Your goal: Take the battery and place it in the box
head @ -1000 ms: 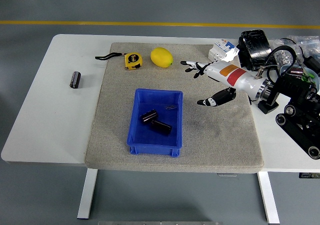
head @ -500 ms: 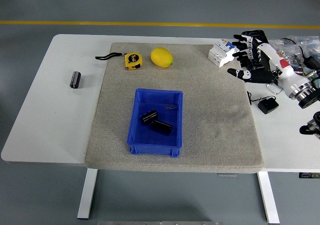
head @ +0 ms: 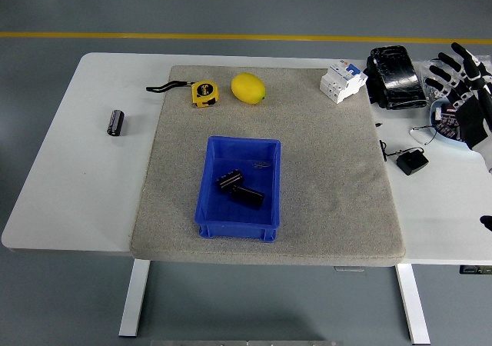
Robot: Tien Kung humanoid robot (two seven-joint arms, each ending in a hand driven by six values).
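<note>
A blue box (head: 239, 177) stands on the grey mat (head: 323, 169) near the middle of the table. Two black batteries (head: 238, 188) lie inside it, touching. Another black battery (head: 115, 122) lies on the bare white table at the far left, off the mat. My right hand (head: 461, 84) is at the picture's right edge, far from the box, fingers spread and holding nothing. My left arm is out of view.
A yellow tape measure (head: 204, 93) and a lemon (head: 248, 88) lie at the mat's back edge. A white circuit breaker (head: 341, 80), a black device (head: 395, 77), a small black adapter (head: 412, 162) and cables crowd the back right.
My right hand has drawn back from over the mat to the picture's right edge and lifted, empty. The box and batteries have not moved.
</note>
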